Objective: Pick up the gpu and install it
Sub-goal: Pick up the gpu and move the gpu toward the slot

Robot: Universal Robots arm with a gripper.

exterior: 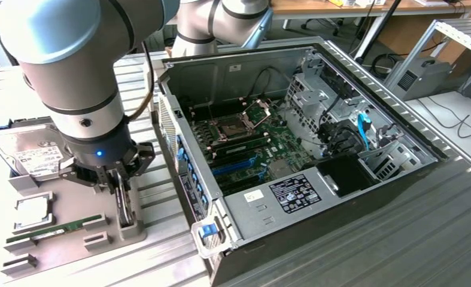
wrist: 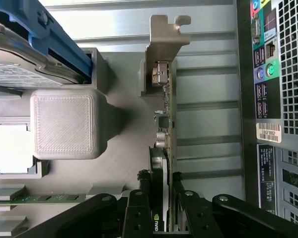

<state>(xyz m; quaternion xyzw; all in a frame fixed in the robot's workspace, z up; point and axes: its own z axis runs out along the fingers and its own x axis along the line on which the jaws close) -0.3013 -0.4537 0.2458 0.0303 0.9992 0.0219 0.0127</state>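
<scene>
The exterior view looks down steeply from high beside the surface [exterior: 427,239], set far enough back to take in the whole open computer case [exterior: 259,209] at the middle and the grey holder tray [exterior: 67,245] by the surface's edge at the exterior view's left. The arm [exterior: 67,72] looms large, close to that lens. The wrist view sits just above the pincer [wrist: 161,210] and faces straight down along its fingers [wrist: 139,208], very near the tray. Both views share the tray, the gpu [wrist: 165,124] standing edge-on in it, the hard drive [exterior: 32,155], the memory stick [exterior: 55,230] and the case's rear panel [wrist: 273,99].
</scene>
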